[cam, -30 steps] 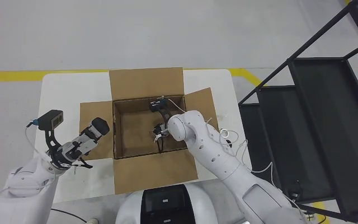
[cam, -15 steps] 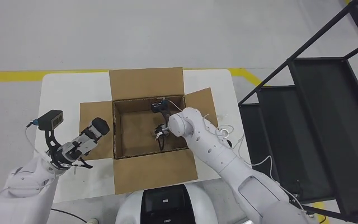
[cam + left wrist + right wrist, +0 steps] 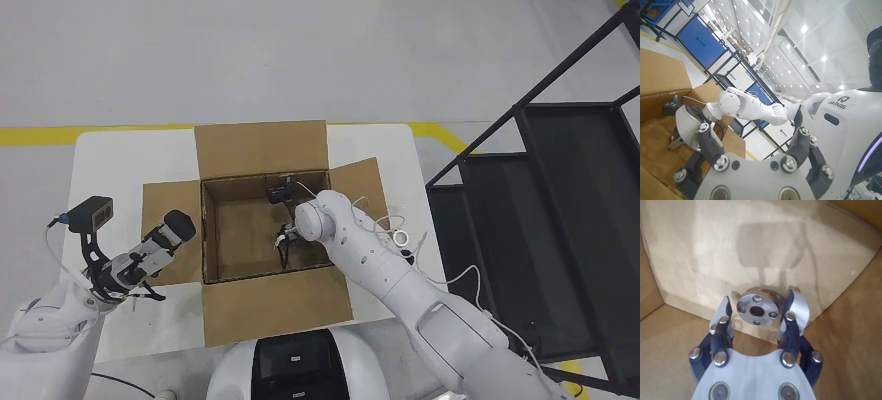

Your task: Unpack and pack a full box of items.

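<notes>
An open cardboard box (image 3: 205,232) stands in the middle of the white table (image 3: 110,160). My right gripper (image 3: 285,246) hangs deep inside it near the right wall. In the right wrist view this gripper (image 3: 758,306) is open, its fingers on either side of a round metal flange (image 3: 745,306) with a centre hole and several bolt holes. The flange is raised above the box floor. My left gripper (image 3: 745,121) is open and holds nothing, out over the table left of the box. From there the right gripper (image 3: 676,141) shows low in the box (image 3: 659,75).
The box flaps (image 3: 262,148) lie spread outward on all sides. A black metal stair frame (image 3: 540,200) stands right of the table. White cables (image 3: 402,240) hang along the right arm. A yellow floor line (image 3: 60,133) runs behind the table.
The right arm's wrist and forearm have shifted slightly toward the box's far side; its gripper has moved lower in the box. The left arm has not moved.
</notes>
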Controlling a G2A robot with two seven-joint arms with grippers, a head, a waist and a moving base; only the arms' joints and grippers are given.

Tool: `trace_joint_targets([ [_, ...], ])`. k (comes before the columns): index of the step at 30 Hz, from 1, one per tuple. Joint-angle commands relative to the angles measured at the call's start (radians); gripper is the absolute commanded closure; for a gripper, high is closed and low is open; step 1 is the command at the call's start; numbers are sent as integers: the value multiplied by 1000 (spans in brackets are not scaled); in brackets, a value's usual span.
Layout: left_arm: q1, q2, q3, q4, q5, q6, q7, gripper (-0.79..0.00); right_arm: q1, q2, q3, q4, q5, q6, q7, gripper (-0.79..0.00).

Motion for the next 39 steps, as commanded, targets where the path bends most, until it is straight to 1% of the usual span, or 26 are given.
trace_joint_targets([
  [1,0,0,0,0,0,0,0,-785,-3,0,1,-13,-1,5,-3,0],
  [4,0,0,0,0,0,0,0,-785,-23,8,14,-57,-19,21,-2,0],
  [7,0,0,0,0,0,0,0,-785,-64,25,41,-150,-54,42,7,0],
  [13,0,0,0,0,0,0,0,-785,-214,73,126,-441,-155,58,47,0],
  [17,0,0,0,0,0,0,0,-785,-317,97,174,-624,-198,32,56,0],
  [22,0,0,0,0,0,0,0,-785,-424,118,242,-808,-171,-46,-19,0],
  [29,0,0,0,0,0,0,0,-785,-570,144,336,-1008,-112,-152,-117,0],
  [35,0,0,0,0,0,0,0,-785,-759,168,447,-1211,-58,-240,-222,0],
  [39,0,0,0,0,0,0,0,-785,-897,182,521,-1307,-24,-299,-303,0],
])
